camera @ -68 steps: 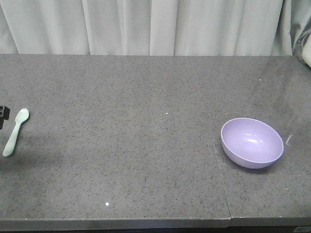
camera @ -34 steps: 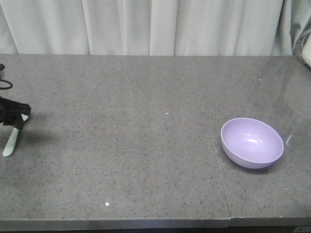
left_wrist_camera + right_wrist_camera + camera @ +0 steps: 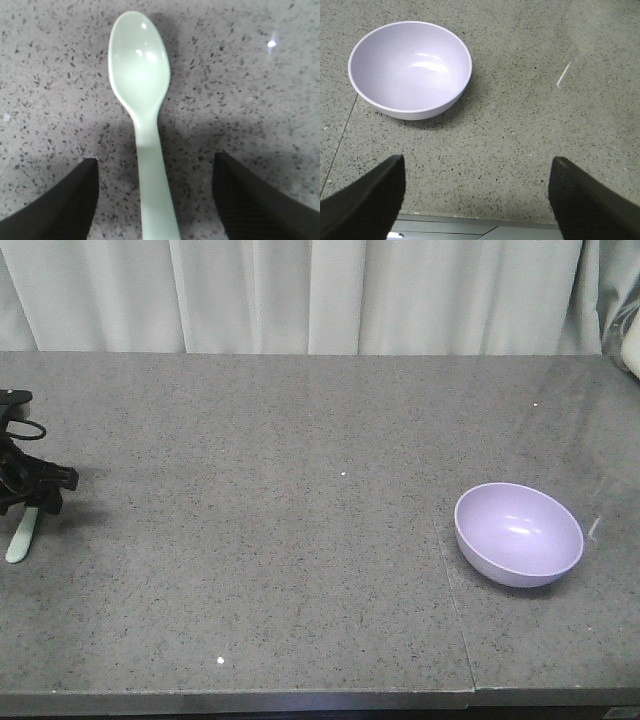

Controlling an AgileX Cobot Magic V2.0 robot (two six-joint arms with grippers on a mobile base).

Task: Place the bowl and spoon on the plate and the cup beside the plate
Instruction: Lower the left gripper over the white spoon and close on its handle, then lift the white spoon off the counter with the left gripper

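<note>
While the spoon [image 3: 142,100] is lying flat at the far left of the grey table [image 3: 300,580], it is being straddled by the left gripper [image 3: 155,162], whose jaws are being held apart on either side of the handle, clear of it. Its long axis is being shown running straight out from the wrist, scoop end away, so a squeeze across the narrow handle is judged likeliest. The bowl [image 3: 410,67] is sitting upright at the table's right, ahead and left of the right gripper [image 3: 476,162], likewise spread and empty. Plate and cup are not being shown anywhere; the handle's end is being cut off, and jaw height cannot be told.
</note>
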